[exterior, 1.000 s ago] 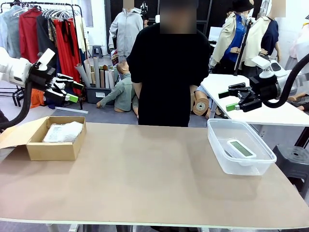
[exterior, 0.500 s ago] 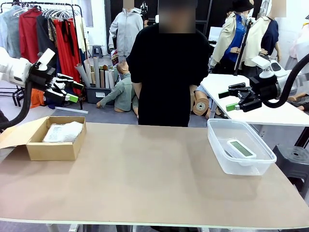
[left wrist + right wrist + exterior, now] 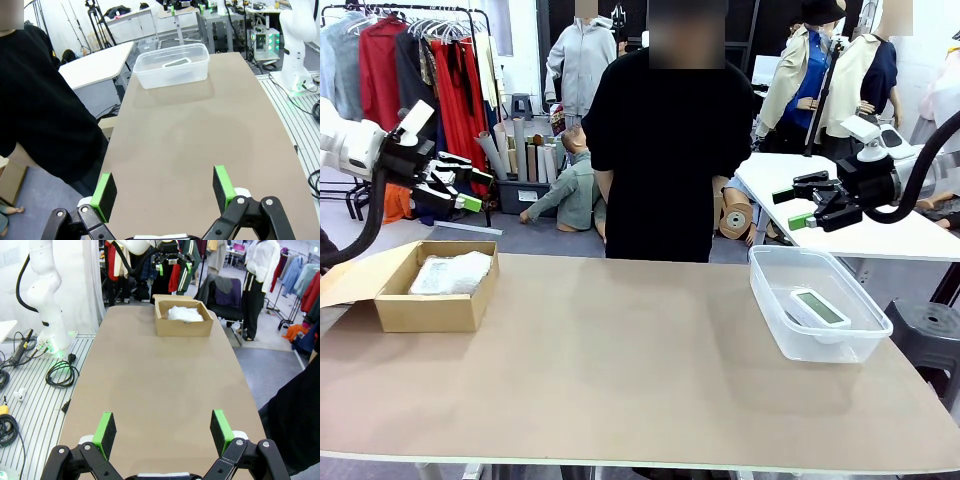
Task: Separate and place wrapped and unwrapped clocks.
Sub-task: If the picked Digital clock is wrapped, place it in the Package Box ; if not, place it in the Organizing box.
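Surface (image 3: 620, 360): matt tan board, smooth, no glare. Box (image 3: 430, 300) on my left side: plain brown corrugated cardboard, matt, flap open. Wrapped clocks (image 3: 452, 272) inside it: whitish bubble wrap, crinkled, slight sheen. Tub (image 3: 817, 345) on my right side: clear plastic, glossy, smooth walls, see-through. Unwrapped clock (image 3: 817, 308) in it: smooth white plastic shell, greyish flat screen. My left fingers (image 3: 103, 196): bright green pads, matt, rubbery look, on black hard-plastic links. My right fingers (image 3: 105, 432): same green pads on black links. My arm casings (image 3: 345, 145): glossy white plastic. Person's top (image 3: 665, 150): black cloth, matt.
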{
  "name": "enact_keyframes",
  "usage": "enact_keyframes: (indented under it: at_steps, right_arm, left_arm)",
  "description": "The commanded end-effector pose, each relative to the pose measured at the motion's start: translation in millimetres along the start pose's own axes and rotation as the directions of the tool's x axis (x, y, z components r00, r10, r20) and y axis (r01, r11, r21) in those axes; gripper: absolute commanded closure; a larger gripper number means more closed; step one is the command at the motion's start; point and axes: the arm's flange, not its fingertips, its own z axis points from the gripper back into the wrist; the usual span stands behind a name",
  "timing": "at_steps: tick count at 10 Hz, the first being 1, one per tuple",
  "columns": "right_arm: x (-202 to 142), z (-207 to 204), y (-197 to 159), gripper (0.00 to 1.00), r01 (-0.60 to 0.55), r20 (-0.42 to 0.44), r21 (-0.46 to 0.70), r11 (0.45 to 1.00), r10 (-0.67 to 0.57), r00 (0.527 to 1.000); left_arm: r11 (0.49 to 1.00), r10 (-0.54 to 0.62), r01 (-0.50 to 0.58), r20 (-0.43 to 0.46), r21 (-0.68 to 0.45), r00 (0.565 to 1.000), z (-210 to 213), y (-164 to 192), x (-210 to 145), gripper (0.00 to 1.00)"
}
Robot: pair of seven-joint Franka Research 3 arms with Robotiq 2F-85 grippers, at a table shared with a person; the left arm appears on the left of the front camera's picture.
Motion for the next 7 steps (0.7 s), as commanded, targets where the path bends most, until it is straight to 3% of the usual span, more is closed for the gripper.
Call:
enact_keyframes:
  at_steps: [1, 7]
  right_arm:
    - [1.9, 0.6, 0.8, 0.0, -0.003, 0.001, 0.0, 1.0, 0.003, 1.0]
    - [1.9, 0.6, 0.8, 0.0, -0.003, 0.001, 0.0, 1.0, 0.003, 1.0]
  left_arm:
    - [1.0, 0.001, -0.001, 0.002, -0.002, 1.0, 0.2, -0.3, -0.2, 0.0]
    - [1.0, 0.001, -0.001, 0.002, -0.002, 1.0, 0.2, -0.3, -0.2, 0.0]
